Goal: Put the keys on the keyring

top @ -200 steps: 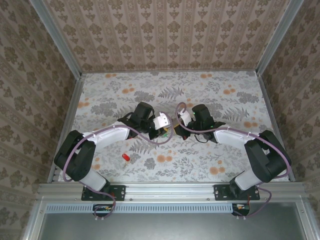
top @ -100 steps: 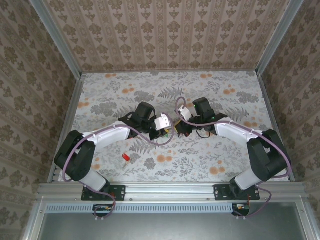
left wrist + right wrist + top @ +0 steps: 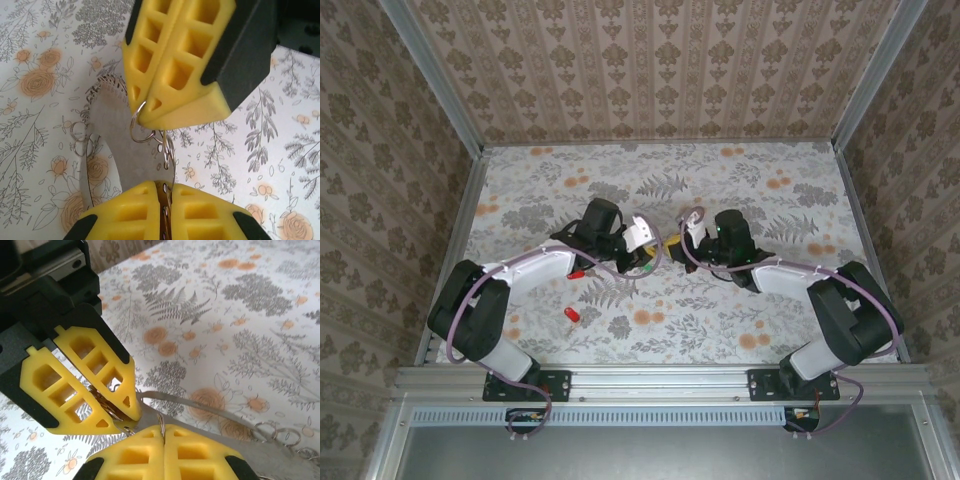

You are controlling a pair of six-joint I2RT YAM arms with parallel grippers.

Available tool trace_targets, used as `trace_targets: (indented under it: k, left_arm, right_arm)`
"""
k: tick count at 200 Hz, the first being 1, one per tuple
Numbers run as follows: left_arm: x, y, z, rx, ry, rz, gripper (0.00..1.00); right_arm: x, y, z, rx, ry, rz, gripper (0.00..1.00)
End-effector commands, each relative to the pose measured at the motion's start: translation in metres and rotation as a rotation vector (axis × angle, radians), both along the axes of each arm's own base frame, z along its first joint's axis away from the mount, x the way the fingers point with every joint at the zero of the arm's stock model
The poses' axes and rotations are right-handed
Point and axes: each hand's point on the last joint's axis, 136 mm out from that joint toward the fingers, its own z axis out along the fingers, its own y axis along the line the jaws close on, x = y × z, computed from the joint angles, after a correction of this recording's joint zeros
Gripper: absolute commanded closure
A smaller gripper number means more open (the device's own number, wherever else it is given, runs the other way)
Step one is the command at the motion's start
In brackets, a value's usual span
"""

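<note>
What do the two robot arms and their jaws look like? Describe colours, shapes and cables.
The left arm and right arm have white links between black joints, each carrying a purple cable. The jaws are yellow wedge-shaped blocks with square cut-outs, backed in black.

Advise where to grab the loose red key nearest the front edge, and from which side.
Take the red key by its plastic head, its bulkiest visible part, straight down from above: it lies flat on the table, nothing close beside it. The left tool is nearer.
</note>
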Motion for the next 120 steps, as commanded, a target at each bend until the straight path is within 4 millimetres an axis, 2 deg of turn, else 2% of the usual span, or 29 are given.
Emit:
trace_targets:
  k: [1,10,27,49,62,72,92,120]
  left_arm:
    - [-0.034,-0.017,0.023,-0.156,0.164,-0.121,0.90]
    - [-0.034,-0.017,0.028,-0.174,0.183,-0.123,0.81]
    - [-0.034,-0.014,0.045,-0.231,0.205,-0.132,0.78]
    - [-0.025,-0.004,0.083,-0.351,0.182,-0.111,0.63]
    - [-0.019,0.007,0.098,-0.394,0.160,-0.095,0.61]
    - [-0.011,0.015,0.097,-0.385,0.150,-0.061,0.61]
    - [0.003,0.026,0.078,-0.336,0.139,-0.018,0.62]
    - [0.018,0.017,0.073,-0.350,0.121,-0.058,0.63]
  right_arm:
    - [0.010,0.005,0.010,0.052,-0.100,-0.026,1.00]
    - [0.010,0.005,0.008,0.051,-0.115,-0.022,1.00]
    - [0.005,0.006,0.003,0.047,-0.157,0.025,1.00]
    - [-0.004,0.002,-0.001,0.024,-0.208,0.117,1.00]
    - [-0.009,-0.001,0.000,0.033,-0.229,0.176,1.00]
    - [-0.014,-0.002,0.001,0.031,-0.261,0.234,1.00]
    - [-0.020,-0.003,0.002,0.036,-0.286,0.312,1.00]
    - [-0.024,-0.005,0.007,0.049,-0.324,0.376,1.00]
